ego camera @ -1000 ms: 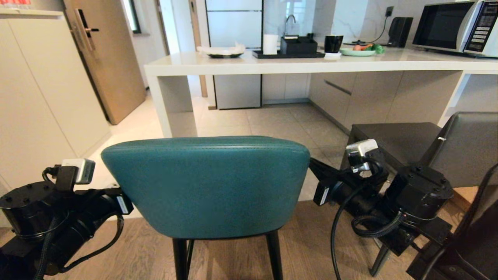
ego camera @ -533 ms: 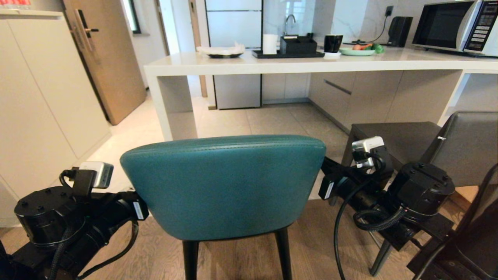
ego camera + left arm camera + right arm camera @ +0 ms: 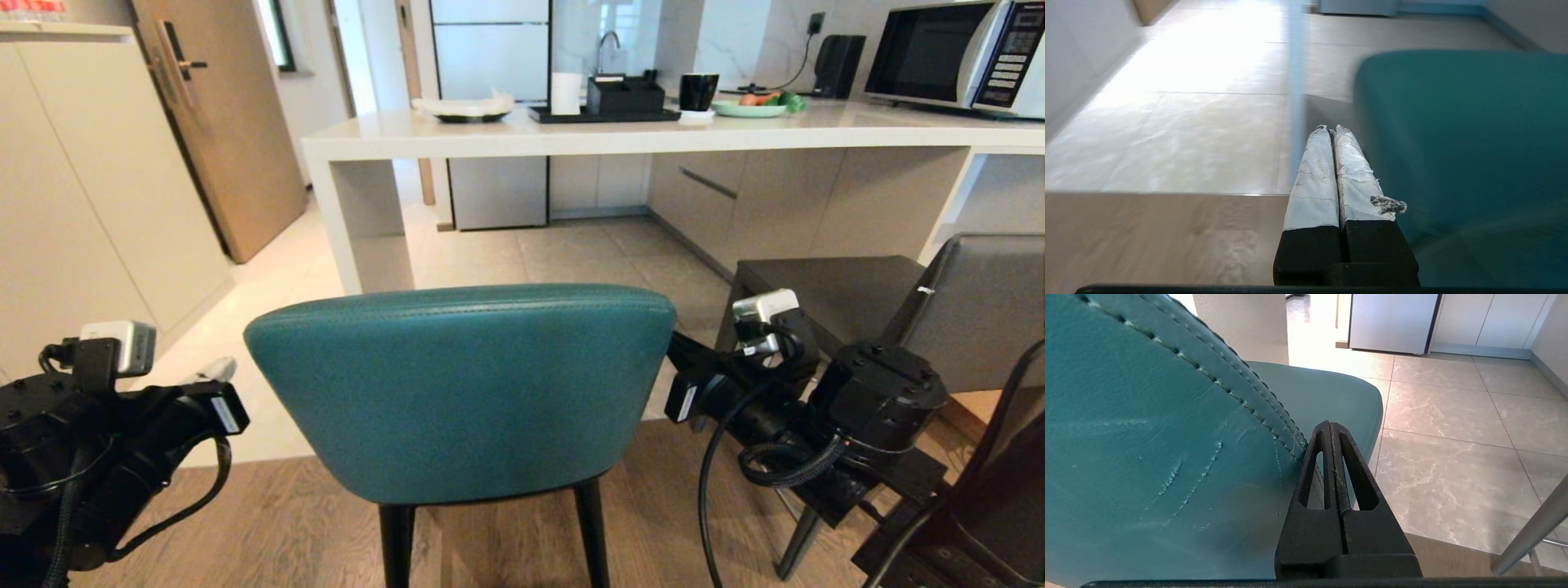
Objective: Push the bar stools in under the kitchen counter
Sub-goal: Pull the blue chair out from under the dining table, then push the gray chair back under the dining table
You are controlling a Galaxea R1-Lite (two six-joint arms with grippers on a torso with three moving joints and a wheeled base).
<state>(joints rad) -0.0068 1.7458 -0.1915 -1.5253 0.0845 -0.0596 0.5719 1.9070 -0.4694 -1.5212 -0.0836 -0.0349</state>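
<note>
The kitchen tabletop (image 3: 620, 140), a long glossy off-white slab with a matching end panel, is seen beyond the teal stool (image 3: 461, 388), with a stretch of pale tiled floor (image 3: 563, 257) lying open between the two. On the slab, far behind the teal stool and to its right, a microwave (image 3: 955, 53) is set, and a black tray (image 3: 604, 114), a black cup (image 3: 699, 91) and a green plate (image 3: 749, 109) are ranged nearer the middle. The teal stool is placed in the foreground on wood flooring, its rounded back turned to the robot and its black legs visible below; it is not tucked under the tabletop. To the right of the teal stool the dark grey stool (image 3: 849, 298) is placed, its seat reaching toward the slab and its rectangular back standing at the far right; it too is outside the tabletop. The right tool (image 3: 1331, 426) is pressed against the right edge of the teal stool's back, beside the stitched seam, and its fingers are closed together on nothing. The left tool (image 3: 1334, 130) is held just off the left edge of the teal stool's back without touching it; its tape-wrapped fingers (image 3: 1312, 175) are likewise brought together and hold nothing.
</note>
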